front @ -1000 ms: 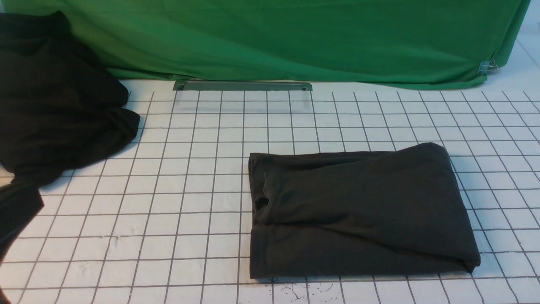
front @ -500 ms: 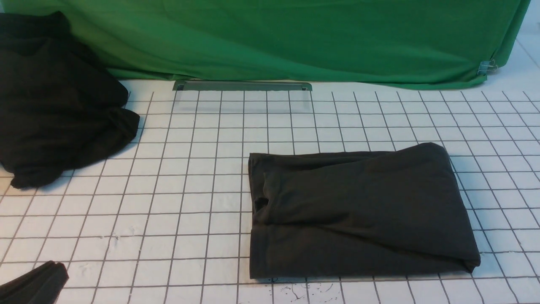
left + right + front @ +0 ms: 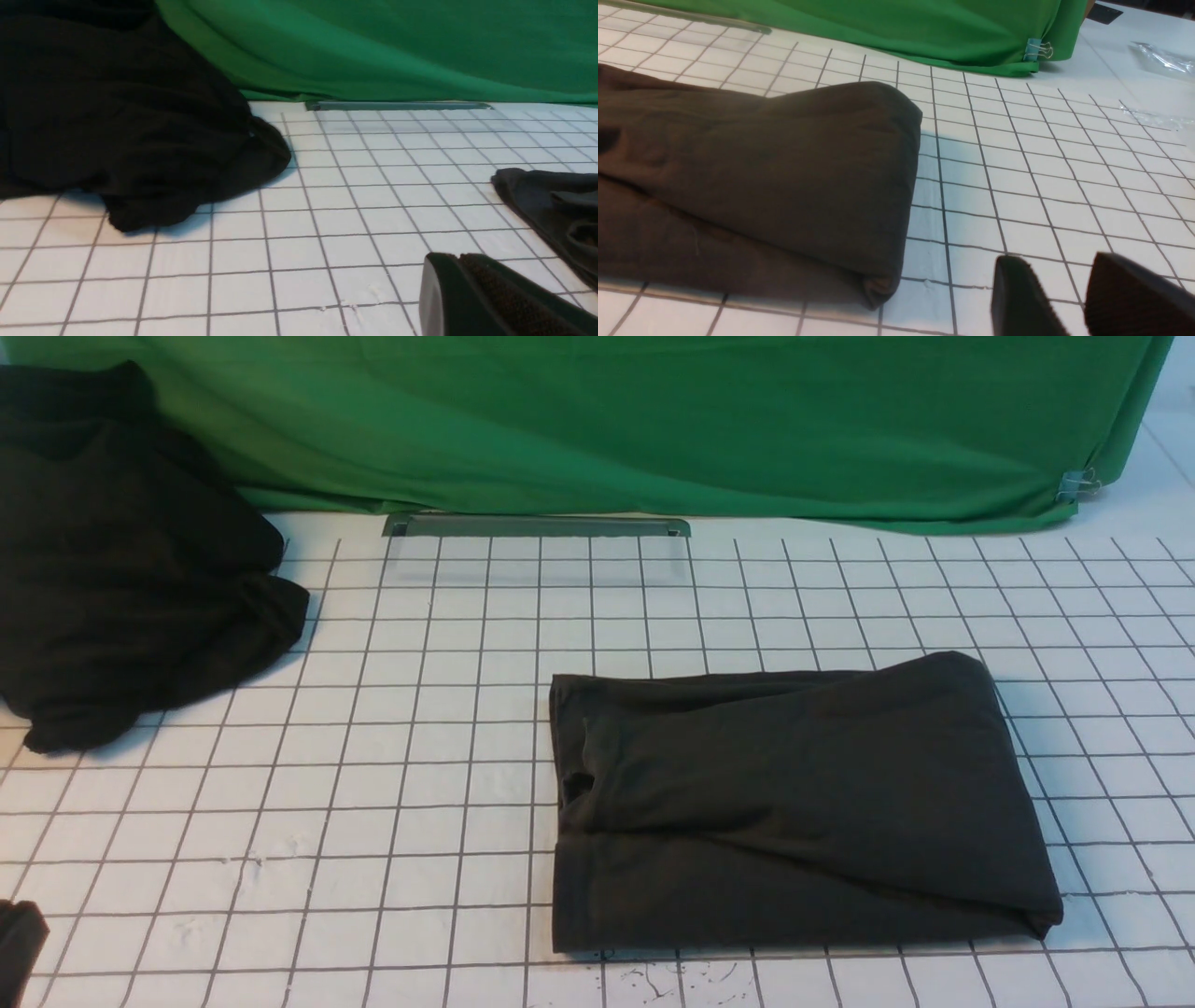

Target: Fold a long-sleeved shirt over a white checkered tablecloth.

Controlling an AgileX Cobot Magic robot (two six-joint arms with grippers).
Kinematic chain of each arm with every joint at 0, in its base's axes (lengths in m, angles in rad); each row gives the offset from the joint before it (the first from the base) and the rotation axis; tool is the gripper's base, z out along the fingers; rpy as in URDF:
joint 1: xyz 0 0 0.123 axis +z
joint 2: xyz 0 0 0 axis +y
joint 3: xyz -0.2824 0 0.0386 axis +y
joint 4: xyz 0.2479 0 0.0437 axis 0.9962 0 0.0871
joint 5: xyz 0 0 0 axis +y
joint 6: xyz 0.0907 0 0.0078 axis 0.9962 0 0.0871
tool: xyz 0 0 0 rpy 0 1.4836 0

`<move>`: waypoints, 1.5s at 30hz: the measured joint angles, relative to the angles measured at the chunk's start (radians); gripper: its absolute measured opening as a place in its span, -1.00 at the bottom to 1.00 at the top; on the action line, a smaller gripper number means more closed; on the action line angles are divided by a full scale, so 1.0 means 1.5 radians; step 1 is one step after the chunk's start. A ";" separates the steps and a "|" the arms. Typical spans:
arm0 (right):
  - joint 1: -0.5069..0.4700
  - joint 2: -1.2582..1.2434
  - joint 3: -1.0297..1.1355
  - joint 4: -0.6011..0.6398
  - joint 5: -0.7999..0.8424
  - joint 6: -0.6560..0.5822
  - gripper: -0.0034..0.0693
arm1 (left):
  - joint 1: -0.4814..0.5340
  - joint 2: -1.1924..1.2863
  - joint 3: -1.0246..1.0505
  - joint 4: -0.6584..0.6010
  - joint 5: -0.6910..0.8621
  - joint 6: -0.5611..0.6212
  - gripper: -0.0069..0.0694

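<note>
Long-sleeved shirt [image 3: 794,803]: charcoal-black, folded into a compact rectangular bundle, lying flat, right of centre, on the near half of the cloth. Sleeves tucked in, not visible. Several layers stacked; top layer runs diagonally from far-left to near-right corner. Small dark opening in the folds at the left edge. Right edge rounded and thick, near edge fairly straight along a grid line. No print visible.

White checkered tablecloth [image 3: 420,756]: white with thin dark grey grid squares, spread flat across the desk, surface slightly textured, a few dark specks at the near edge below the shirt.
</note>
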 joint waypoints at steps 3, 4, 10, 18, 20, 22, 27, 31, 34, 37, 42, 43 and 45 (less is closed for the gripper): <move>0.000 0.000 0.000 0.000 0.000 0.000 -0.27 | 0.028 0.000 0.031 0.000 -0.021 -0.006 -0.75; 0.000 0.000 0.000 0.000 0.000 0.000 -0.27 | 0.032 0.000 0.037 0.000 -0.027 -0.008 -0.75; 0.000 0.000 0.000 0.000 0.000 0.000 -0.25 | 0.034 0.000 0.041 0.004 -0.012 0.006 -0.75; 0.000 0.000 0.000 0.000 0.000 0.000 -0.25 | 0.048 0.000 0.041 -0.008 -0.012 0.020 -0.75; 0.000 0.000 0.000 0.000 0.000 0.000 -0.25 | 0.048 0.000 0.041 -0.012 -0.012 0.020 -0.75; 0.000 0.000 0.000 0.000 0.000 0.000 -0.25 | 0.049 0.000 0.041 -0.013 -0.012 0.020 -0.75; 0.000 0.000 0.000 0.000 0.000 0.000 -0.25 | 0.049 0.000 0.041 -0.014 -0.012 0.020 -0.75; 0.000 0.000 0.000 0.000 0.000 0.000 -0.25 | 0.049 0.000 0.041 -0.014 -0.012 0.020 -0.75; 0.000 0.000 0.000 0.000 0.000 0.000 -0.25 | 0.049 0.000 0.041 -0.013 -0.012 0.020 -0.75; 0.000 0.000 0.000 0.000 0.000 0.000 -0.25 | 0.049 0.000 0.041 -0.012 -0.012 0.020 -0.75; 0.000 0.000 0.000 0.000 0.000 0.000 -0.25 | 0.049 0.000 0.041 -0.012 -0.012 0.020 -0.75; 0.000 0.000 0.000 0.000 0.000 0.000 -0.25 | 0.049 0.000 0.041 -0.012 -0.012 0.020 -0.75; 0.000 0.000 0.000 0.000 0.000 0.000 -0.25 | 0.049 0.000 0.041 -0.012 -0.012 0.020 -0.75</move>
